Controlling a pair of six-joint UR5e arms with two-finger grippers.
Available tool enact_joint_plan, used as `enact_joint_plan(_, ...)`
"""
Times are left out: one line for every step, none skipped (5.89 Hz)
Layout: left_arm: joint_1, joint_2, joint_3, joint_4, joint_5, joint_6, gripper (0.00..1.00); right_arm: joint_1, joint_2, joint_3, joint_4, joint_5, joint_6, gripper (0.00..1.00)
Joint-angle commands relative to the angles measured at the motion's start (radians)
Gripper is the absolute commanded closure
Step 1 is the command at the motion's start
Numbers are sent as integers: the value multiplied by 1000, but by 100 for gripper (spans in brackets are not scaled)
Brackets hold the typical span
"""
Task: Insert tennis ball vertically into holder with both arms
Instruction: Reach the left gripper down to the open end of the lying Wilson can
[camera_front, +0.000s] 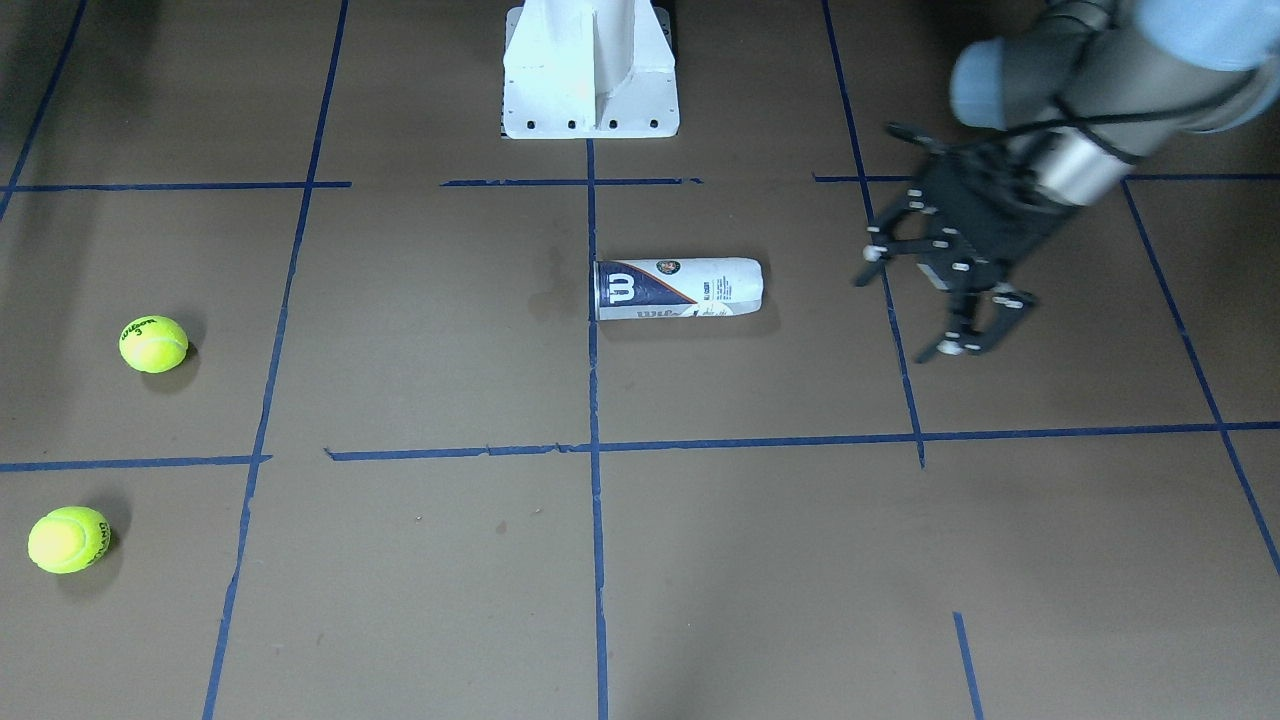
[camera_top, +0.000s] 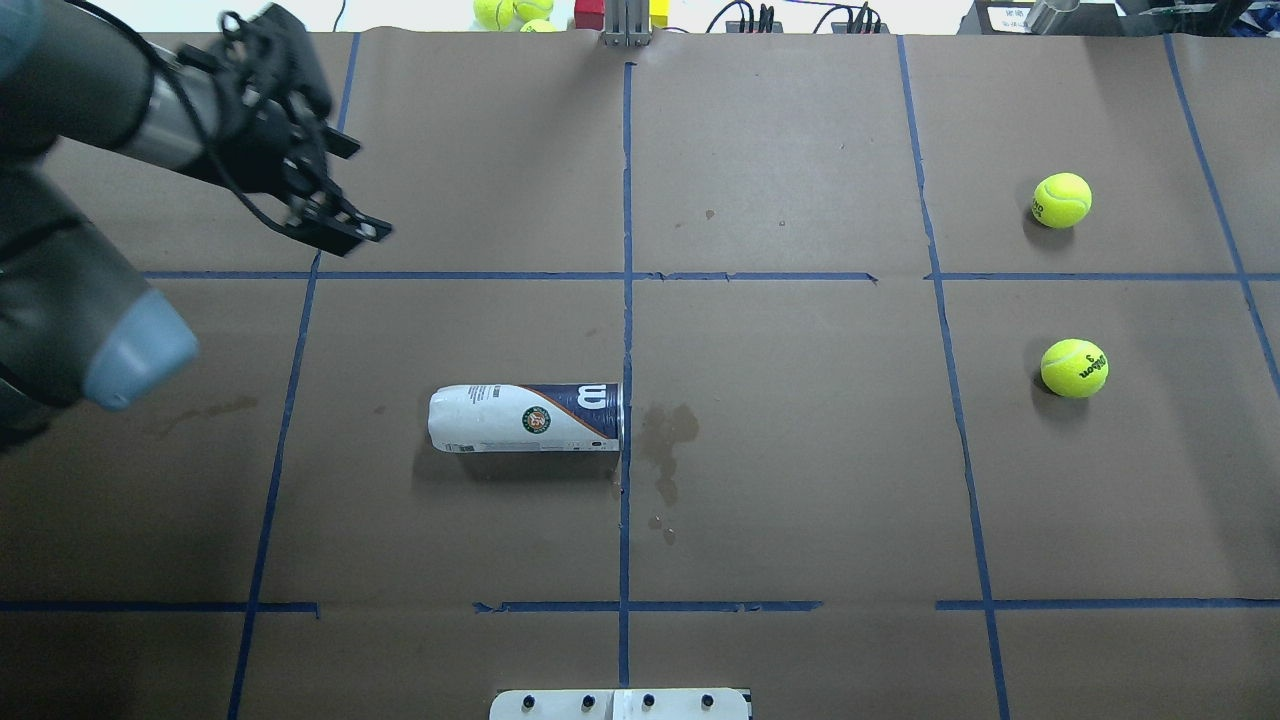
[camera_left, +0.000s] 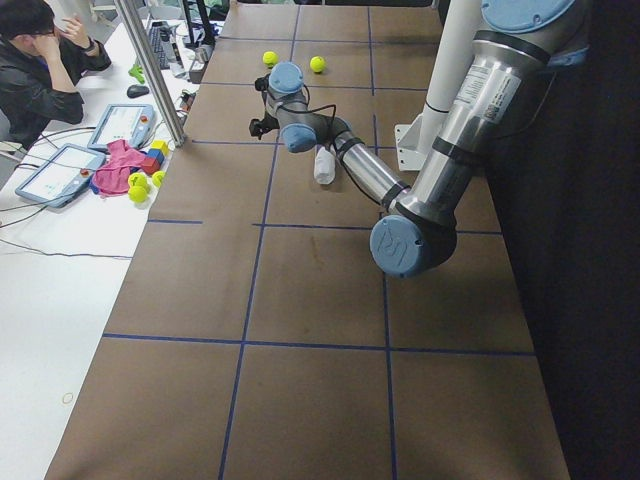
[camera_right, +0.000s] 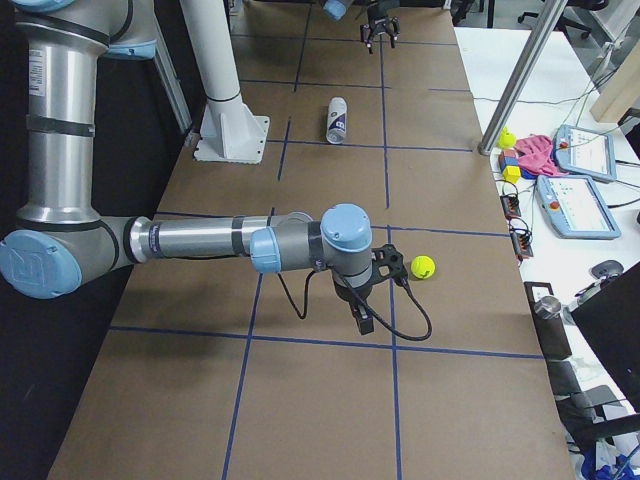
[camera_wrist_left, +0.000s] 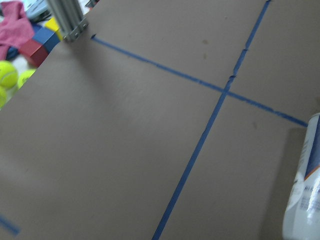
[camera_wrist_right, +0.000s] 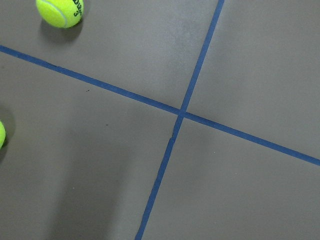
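The left arm (camera_left: 360, 170) is bent sharply at the elbow. In the exterior left view its upper link drops from the top right to a blue-capped elbow near the centre, and the forearm runs up and left to the wrist. In the front-facing view the left tool (camera_front: 905, 303) sits at the upper right, angled down and to the left. Its two black fingers (camera_front: 975, 327) are spread wide with nothing between them. The right arm (camera_right: 200, 240) shows only in the exterior right view. Its forearm lies level across mid-frame, and the wrist is bent so the right tool (camera_right: 365, 300) points down. Its jaws stand wide open.
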Motion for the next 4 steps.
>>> enact_joint_plan(121,-119,-25,221,97,3,0,0,-5,1,0,0,0,0)
enact_joint_plan(168,-177,-25,329,106,9,0,0,-8,1,0,0,-2,0)
enact_joint_plan(232,-208,-25,390,181,10,0,0,-9,0,0,0,-2,0)
enact_joint_plan(306,-277,-19,544,268,19,0,-1,-11,0,0,0,-2,0)
